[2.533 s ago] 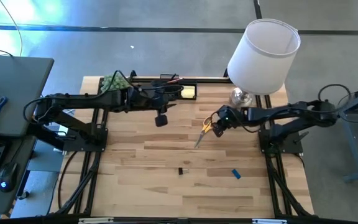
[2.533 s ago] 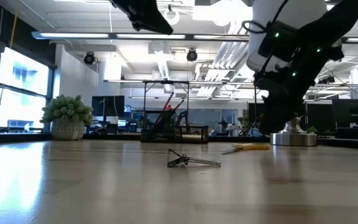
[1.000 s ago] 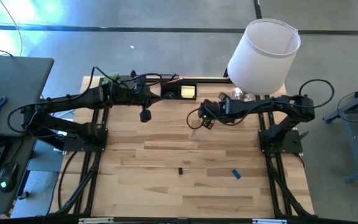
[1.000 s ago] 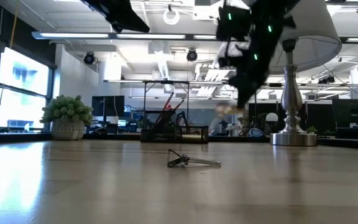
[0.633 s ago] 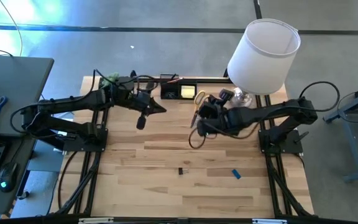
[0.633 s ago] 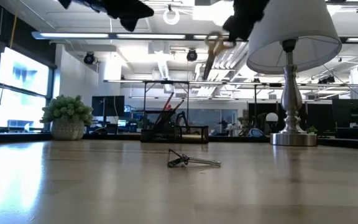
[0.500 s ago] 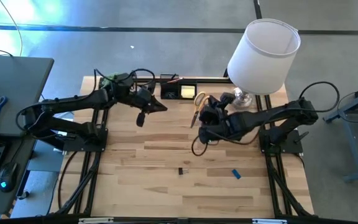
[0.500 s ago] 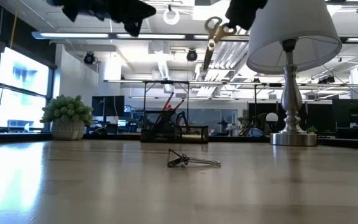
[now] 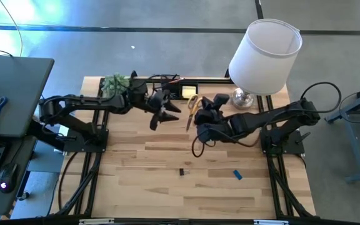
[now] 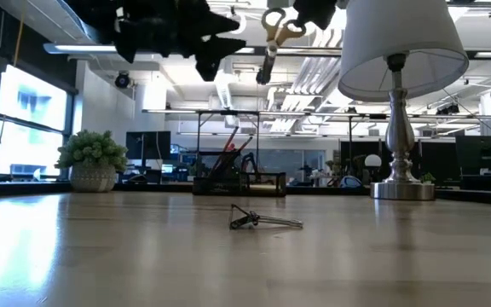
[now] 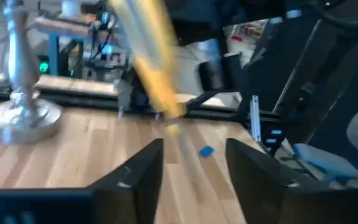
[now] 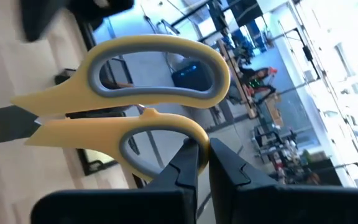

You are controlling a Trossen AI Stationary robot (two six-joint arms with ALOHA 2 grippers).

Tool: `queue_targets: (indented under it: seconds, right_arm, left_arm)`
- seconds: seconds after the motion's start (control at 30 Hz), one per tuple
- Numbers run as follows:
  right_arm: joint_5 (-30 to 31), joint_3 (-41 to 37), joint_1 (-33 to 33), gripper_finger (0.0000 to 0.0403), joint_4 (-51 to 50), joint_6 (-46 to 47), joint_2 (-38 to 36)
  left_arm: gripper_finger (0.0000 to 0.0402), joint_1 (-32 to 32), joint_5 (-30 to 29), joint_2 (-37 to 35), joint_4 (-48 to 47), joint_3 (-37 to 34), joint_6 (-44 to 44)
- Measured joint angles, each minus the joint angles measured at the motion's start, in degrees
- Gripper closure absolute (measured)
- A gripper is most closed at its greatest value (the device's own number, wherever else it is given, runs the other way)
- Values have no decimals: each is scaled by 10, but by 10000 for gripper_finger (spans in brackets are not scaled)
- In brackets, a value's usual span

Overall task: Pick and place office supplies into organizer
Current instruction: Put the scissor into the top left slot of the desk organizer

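On the wooden table (image 9: 167,187), the white-shaded lamp (image 9: 264,55) is the biggest thing, standing at the far right corner with its silver base (image 10: 402,189) on the boards. Every place below is given from this lamp.

The right arm reaches from the lamp's side toward the table's middle, and the right gripper (image 12: 199,163) hangs in the air just left of the lamp base, well above the tabletop. Its two dark fingers are pressed together on the lower yellow handle loop of the scissors (image 12: 135,93), so the pair is carried clear of the table with its blades (image 10: 265,66) pointing down, seen high up in the low view to the left of the shade.

The left arm comes in from the far side of the table away from the lamp, and the left gripper (image 11: 192,167) also hovers in the air, close to the scissors on the side away from the lamp. Its fingers (image 11: 138,177) stand apart with nothing between them; the blurred yellow scissors show just ahead of them.

The black organizer (image 9: 181,90) sits on the far edge, left of the lamp base, beyond both grippers, with pens or pencils standing in its taller part (image 10: 229,162).

The green plant (image 9: 115,82) stands farther left along that same edge.

Nearer the front, well away from the lamp, lie a small blue block (image 9: 237,174) and a black clip (image 9: 182,171).
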Motion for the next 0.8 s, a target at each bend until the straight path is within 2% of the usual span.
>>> queue_targets:
  seconds: [0.07,0.2,0.43,0.8]
  right_arm:
    - [3,0,-10,399,0,0,0]
    - [-15,0,-26,400,0,1,0]
    - [-24,0,-33,400,21,-24,1]
    - [-49,-1,-35,400,74,-66,2]
  left_arm:
    - [213,-13,-27,9,18,0,-2]
    - [178,-33,-134,12,20,0,-9]
    - [165,-72,-278,21,41,1,-29]
    - [193,-83,-314,32,75,1,-43]
